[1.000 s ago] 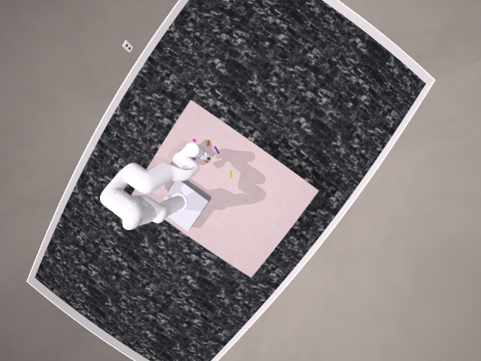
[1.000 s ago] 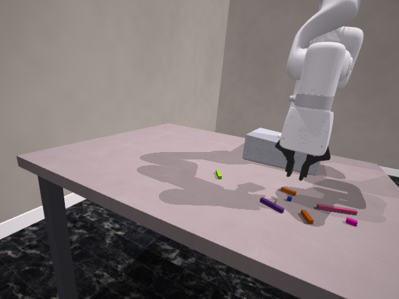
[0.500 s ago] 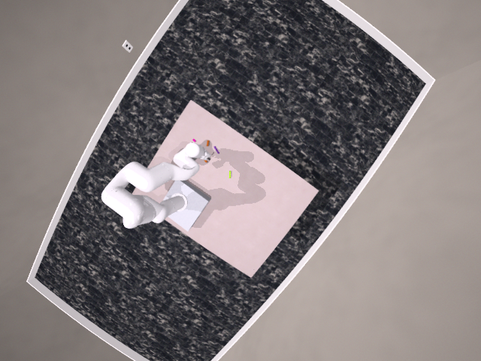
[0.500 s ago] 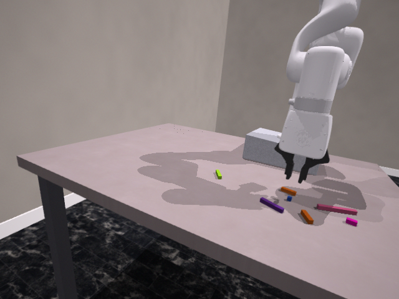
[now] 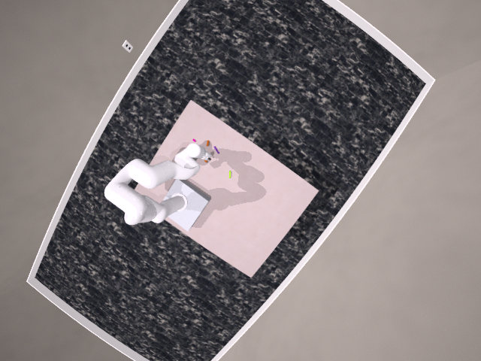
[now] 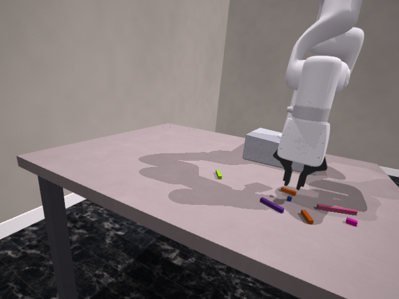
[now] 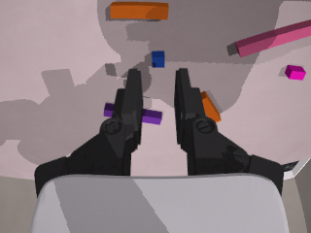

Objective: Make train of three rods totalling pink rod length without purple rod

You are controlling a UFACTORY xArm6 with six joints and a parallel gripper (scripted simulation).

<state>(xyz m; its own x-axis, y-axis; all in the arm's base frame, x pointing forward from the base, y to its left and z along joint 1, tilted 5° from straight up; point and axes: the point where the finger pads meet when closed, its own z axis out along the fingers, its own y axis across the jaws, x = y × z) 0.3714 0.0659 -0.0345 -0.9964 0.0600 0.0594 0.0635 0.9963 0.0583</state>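
Note:
My gripper (image 6: 292, 186) (image 7: 158, 84) is partly open and empty, above the table by a blue rod (image 6: 289, 199) (image 7: 158, 59). One orange rod (image 6: 288, 190) (image 7: 139, 11) lies beside the blue rod, on the side towards the grey block. Another orange rod (image 5: 207, 143) (image 6: 307, 217) (image 7: 211, 107) lies nearer the table's edge. A lime rod (image 5: 230, 174) (image 6: 219, 174) lies far apart. A pink rod (image 6: 336, 209) (image 7: 272, 40) lies near a magenta rod (image 5: 194, 140) (image 6: 351, 221) (image 7: 295, 72); the arm hides the pink and blue rods in the top view.
A purple rod (image 5: 216, 149) (image 6: 271, 205) (image 7: 153, 116) lies near the blue rod and is partly behind a finger in the wrist view. A grey block (image 5: 200, 201) (image 6: 260, 149) stands under the arm's base on the pinkish table (image 5: 267, 229) (image 6: 112, 151). The arm's shadows cross the table.

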